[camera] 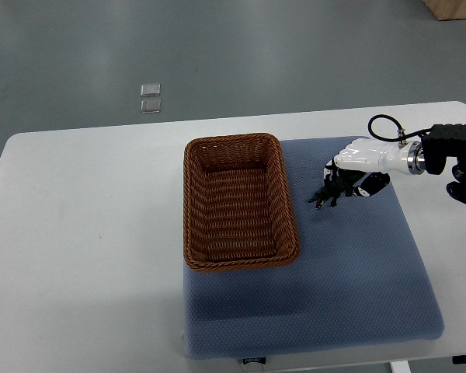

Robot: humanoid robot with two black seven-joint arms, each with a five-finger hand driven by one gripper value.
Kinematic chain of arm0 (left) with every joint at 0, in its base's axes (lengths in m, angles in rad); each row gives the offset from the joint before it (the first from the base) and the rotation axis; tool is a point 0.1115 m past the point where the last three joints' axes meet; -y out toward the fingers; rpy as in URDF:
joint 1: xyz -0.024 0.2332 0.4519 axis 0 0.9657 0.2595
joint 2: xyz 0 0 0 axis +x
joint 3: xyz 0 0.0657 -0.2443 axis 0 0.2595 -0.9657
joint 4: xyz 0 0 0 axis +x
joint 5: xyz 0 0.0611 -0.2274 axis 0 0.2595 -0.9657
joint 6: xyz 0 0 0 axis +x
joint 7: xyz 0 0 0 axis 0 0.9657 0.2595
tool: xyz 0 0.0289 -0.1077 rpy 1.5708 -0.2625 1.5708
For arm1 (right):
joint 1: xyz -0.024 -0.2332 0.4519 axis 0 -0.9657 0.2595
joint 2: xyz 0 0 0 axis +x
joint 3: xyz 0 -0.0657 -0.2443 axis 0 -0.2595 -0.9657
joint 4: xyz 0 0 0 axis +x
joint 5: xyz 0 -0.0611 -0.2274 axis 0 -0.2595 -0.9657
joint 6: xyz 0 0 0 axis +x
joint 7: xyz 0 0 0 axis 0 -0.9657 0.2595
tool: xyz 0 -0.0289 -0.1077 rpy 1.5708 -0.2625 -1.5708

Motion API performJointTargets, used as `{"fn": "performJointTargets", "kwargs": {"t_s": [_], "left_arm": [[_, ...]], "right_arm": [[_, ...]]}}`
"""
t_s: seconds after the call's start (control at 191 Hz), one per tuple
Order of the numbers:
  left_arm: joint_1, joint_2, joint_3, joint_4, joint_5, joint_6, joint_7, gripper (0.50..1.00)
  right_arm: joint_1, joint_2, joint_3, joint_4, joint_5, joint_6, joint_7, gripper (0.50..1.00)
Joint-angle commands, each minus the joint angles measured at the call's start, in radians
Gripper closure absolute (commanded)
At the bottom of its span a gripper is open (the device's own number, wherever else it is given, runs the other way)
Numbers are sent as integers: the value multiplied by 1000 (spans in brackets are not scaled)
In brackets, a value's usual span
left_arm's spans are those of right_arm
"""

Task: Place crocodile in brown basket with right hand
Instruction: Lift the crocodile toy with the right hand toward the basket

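The right robot hand (363, 161) has its fingers curled around the dark green crocodile (330, 189), which hangs just beneath its fingertips above the blue mat (357, 264). The empty brown basket (193, 202) lies to the hand's left, long axis running away from the robot

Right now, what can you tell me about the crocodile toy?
The crocodile is a small, dark green toy, mostly hidden under the white right hand, whose fingers close over it. Only one end pokes out at the lower left. It sits over the blue mat, just right of the brown basket, not inside it.
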Motion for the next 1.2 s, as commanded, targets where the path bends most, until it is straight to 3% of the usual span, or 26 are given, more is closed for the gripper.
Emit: {"fn": "performJointTargets", "kwargs": {"t_s": [0.0, 0.261, 0.554, 1.196], "left_arm": [[0, 0, 0, 0, 0, 1, 0, 500], [0, 0, 0, 0, 0, 0, 0, 500], [0, 0, 0, 0, 0, 0, 0, 500], [0, 0, 0, 0, 0, 0, 0, 500]], "right_arm": [[-3, 1, -1, 0, 0, 1, 0, 865], [-1, 1, -1, 0, 5, 1, 3, 891], [0, -3, -1, -2, 84, 53, 3, 1000], [31, -8, 1, -9, 161, 102, 8, 1000]]}}
